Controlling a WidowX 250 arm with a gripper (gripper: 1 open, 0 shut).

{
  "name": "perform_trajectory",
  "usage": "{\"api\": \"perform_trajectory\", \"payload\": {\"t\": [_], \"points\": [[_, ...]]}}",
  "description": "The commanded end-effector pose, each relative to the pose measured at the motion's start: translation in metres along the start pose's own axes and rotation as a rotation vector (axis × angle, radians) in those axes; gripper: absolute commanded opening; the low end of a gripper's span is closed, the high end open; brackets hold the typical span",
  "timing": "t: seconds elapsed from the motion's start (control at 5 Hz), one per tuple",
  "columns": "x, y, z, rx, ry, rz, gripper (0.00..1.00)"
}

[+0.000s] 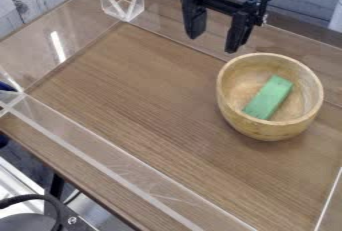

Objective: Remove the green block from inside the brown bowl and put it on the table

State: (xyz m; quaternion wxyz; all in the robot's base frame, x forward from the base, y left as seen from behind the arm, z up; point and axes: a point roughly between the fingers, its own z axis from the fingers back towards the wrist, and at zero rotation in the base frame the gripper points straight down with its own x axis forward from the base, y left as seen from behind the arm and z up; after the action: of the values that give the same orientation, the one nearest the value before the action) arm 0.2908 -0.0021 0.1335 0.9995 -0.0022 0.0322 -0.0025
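Two fingers of the gripper (219,33) hang wide apart and empty behind the brown bowl (270,95); descending off-centre could strike its rim, missing the green block (269,97).

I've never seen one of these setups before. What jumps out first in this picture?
The bright green block stands out, lying inside the brown bowl at the right of the table. Behind the bowl, near the top, hangs the black gripper, its jaws open and pointing down, holding nothing.
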Motion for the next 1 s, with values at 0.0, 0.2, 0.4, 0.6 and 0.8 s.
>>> {"api": "perform_trajectory", "payload": {"t": [0.0,0.2,0.4,0.6,0.8], "points": [[0.005,-0.011,-0.007,-0.001,0.002,-0.026,1.0],[0.01,-0.024,-0.015,-0.005,-0.001,-0.055,1.0],[0.018,-0.035,-0.021,-0.005,-0.014,-0.077,1.0],[0.027,-0.043,-0.03,-0.007,-0.024,-0.091,1.0],[0.036,-0.05,-0.039,-0.004,-0.026,-0.099,1.0]]}}
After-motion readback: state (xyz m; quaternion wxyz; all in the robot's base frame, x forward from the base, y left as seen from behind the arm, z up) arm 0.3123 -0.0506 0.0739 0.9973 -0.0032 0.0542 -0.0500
